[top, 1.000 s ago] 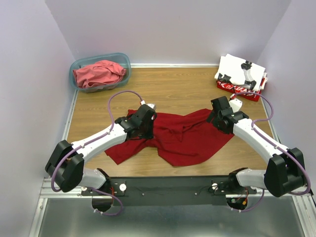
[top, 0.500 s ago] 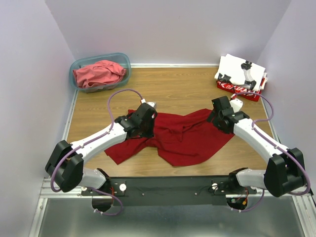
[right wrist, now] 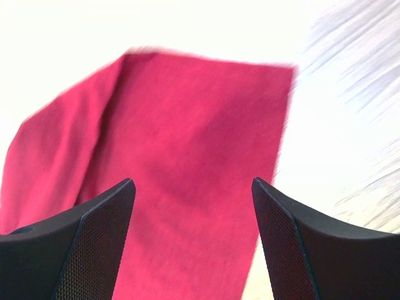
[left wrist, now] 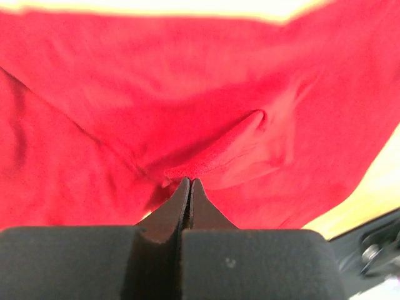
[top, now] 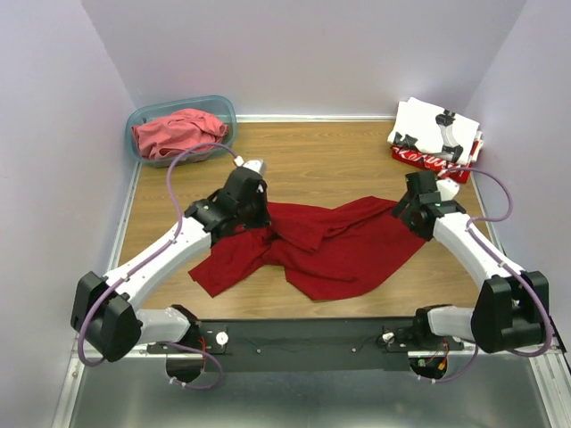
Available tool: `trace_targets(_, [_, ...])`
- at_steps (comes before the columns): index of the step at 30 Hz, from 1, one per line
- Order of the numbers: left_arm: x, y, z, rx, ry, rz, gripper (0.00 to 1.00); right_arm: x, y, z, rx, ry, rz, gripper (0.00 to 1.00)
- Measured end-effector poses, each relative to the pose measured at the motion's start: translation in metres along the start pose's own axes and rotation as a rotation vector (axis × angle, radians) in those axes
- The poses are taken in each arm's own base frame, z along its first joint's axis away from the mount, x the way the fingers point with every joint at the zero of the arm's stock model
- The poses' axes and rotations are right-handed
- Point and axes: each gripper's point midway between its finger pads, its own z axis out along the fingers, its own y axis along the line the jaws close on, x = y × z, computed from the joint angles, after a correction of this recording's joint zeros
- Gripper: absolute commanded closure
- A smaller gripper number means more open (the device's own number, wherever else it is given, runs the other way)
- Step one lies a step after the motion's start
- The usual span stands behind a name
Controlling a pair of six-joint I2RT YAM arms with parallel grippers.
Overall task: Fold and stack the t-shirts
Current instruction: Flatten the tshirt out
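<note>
A translucent teal tub (top: 134, 121) sits at the far left corner of the wooden table (top: 330, 160).

We look on a wooden table (top: 339, 156) of warm brown grain, closed in on three sides by plain pale lavender walls (top: 312, 53). A thin white strip (top: 312, 117) runs where the tabletop meets the back wall. Along the near edge we see a black rail (top: 303, 335), and below it a dull grey surface (top: 294, 397). The light is soft and even.
</note>
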Motion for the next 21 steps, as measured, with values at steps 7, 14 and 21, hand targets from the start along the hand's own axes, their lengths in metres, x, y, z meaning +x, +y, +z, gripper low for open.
trace_targets(7, [-0.034, 0.014, -0.011, -0.019, -0.092, -0.042, 1.0, -0.02, -0.037, 0.029, 0.06, 0.018, 0.064, 0.19])
trace_targets(14, [-0.046, 0.03, -0.014, -0.051, -0.118, -0.064, 1.0, -0.02, -0.061, 0.06, 0.081, 0.077, 0.097, 0.29])
trace_targets(21, [-0.057, 0.039, -0.018, -0.068, -0.145, -0.074, 1.0, -0.013, -0.07, 0.085, 0.068, 0.14, 0.111, 0.38])
